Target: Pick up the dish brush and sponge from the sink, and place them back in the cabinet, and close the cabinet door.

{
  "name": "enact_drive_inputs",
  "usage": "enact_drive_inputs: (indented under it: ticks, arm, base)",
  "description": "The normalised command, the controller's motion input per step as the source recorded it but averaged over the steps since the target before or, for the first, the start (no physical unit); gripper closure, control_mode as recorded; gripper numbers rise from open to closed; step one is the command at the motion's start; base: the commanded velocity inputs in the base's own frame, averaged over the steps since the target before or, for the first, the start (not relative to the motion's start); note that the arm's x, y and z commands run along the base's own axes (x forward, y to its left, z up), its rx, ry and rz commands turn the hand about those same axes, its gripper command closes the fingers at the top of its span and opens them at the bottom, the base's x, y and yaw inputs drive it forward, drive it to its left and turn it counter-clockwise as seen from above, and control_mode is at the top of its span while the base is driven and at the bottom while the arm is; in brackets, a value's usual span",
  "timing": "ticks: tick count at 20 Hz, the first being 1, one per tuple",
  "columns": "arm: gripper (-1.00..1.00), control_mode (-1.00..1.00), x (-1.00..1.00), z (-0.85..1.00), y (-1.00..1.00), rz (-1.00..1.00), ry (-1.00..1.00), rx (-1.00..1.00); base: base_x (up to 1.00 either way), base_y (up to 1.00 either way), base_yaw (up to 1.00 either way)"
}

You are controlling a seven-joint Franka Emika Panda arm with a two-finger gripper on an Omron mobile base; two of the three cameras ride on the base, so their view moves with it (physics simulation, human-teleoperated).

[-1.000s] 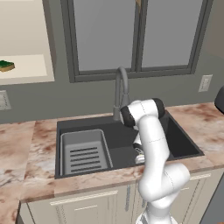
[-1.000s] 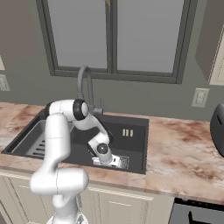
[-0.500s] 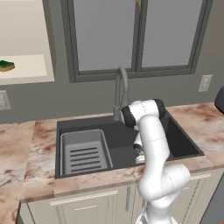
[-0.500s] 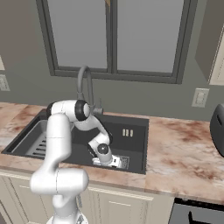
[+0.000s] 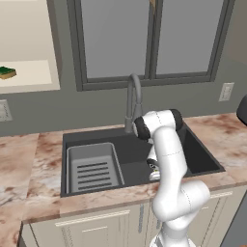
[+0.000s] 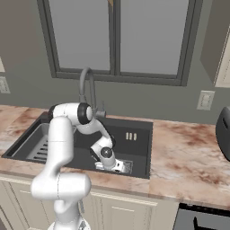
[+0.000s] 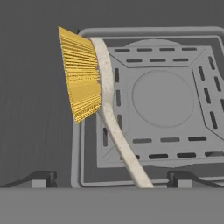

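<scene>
In the hand view the dish brush (image 7: pixel 114 124) lies across the grey square drain grate (image 7: pixel 164 94) on the floor of the sink (image 5: pixel 202 157). It has a pale cream handle and a yellow bristle head at the upper left. My gripper (image 7: pixel 112 178) hangs low just above it, open, with the handle running down between the fingertips (image 7: pixel 40 176). From the right base view the gripper (image 6: pixel 120 166) is deep in the black basin (image 6: pixel 139 152). The green sponge (image 5: pixel 6 72) lies on the shelf of the open cabinet (image 5: pixel 34 67). The cabinet door is out of view.
A light grey ribbed drainer tray (image 5: pixel 93 168) fills the sink's left half. The arched grey faucet (image 5: pixel 134 96) stands behind the basin, close to my arm's elbow. Marbled counter (image 6: pixel 188 152) runs on both sides, with a dark appliance (image 6: pixel 224 132) at the far right.
</scene>
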Motion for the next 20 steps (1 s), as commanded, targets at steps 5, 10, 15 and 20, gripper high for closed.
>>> enact_drive_inputs:
  ticks: [5,10,15,20]
  arm:
    - [-1.00,-1.00,0.00,-0.08,0.00,0.00,0.00,0.00]
    - [-1.00,-1.00,0.00,-0.13,0.00,0.00,0.00,0.00]
    - [-1.00,-1.00,0.00,-0.13,0.00,0.00,0.00,0.00]
    - [-1.00,-1.00,0.00,-0.15,0.00,0.00,0.03,0.00]
  base:
    - [0.00,0.00,0.00]
    - [0.00,0.00,0.00]
    - [0.00,0.00,0.00]
    - [0.00,0.00,0.00]
